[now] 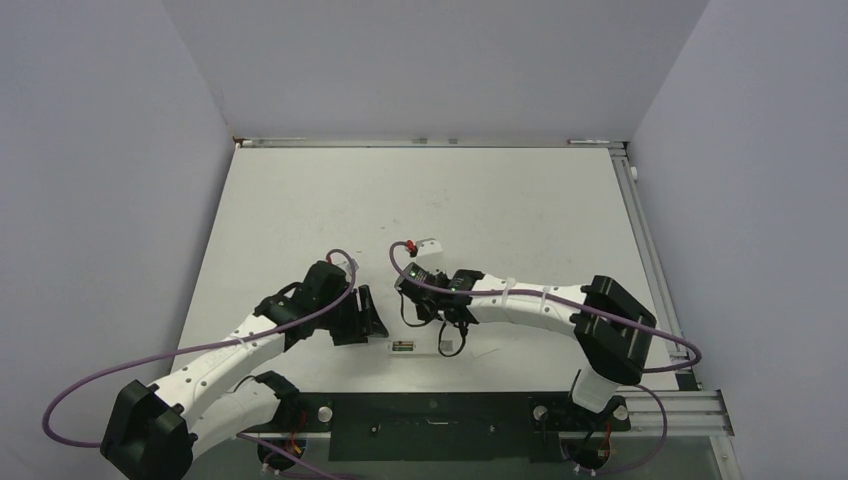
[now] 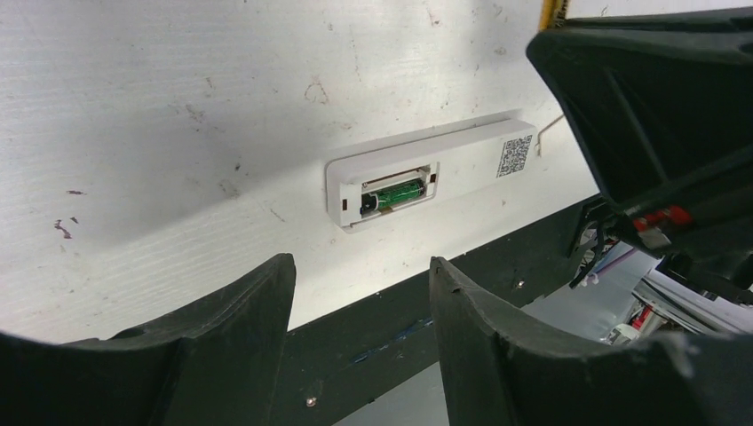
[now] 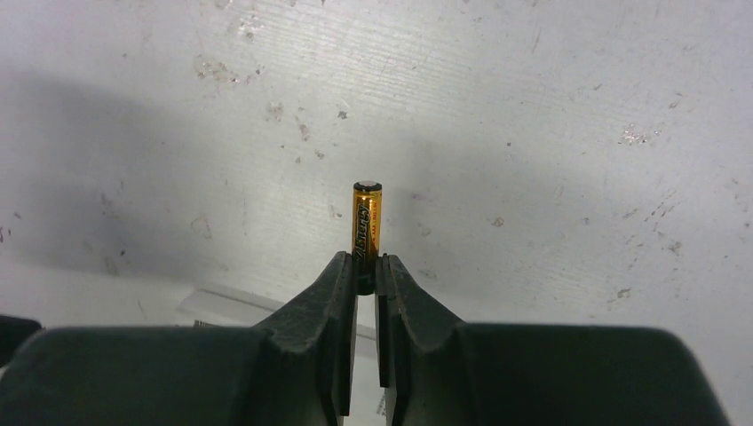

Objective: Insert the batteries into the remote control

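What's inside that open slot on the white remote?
One green battery lies in the recess of the remote control; the space beside it looks empty. What lies under the battery is covered.

Scuffed white tabletop, plain pale grey walls on three sides, aluminium rail along the right edge, black strip along the near edge, soft even light.

There's the remote control, flat on the white table, battery recess facing up. One green battery sits in it, dark end away from the remote's QR label. Below the remote, the left gripper hangs with jaws apart, nothing between them. Right of the remote, a bulky black housing looms.
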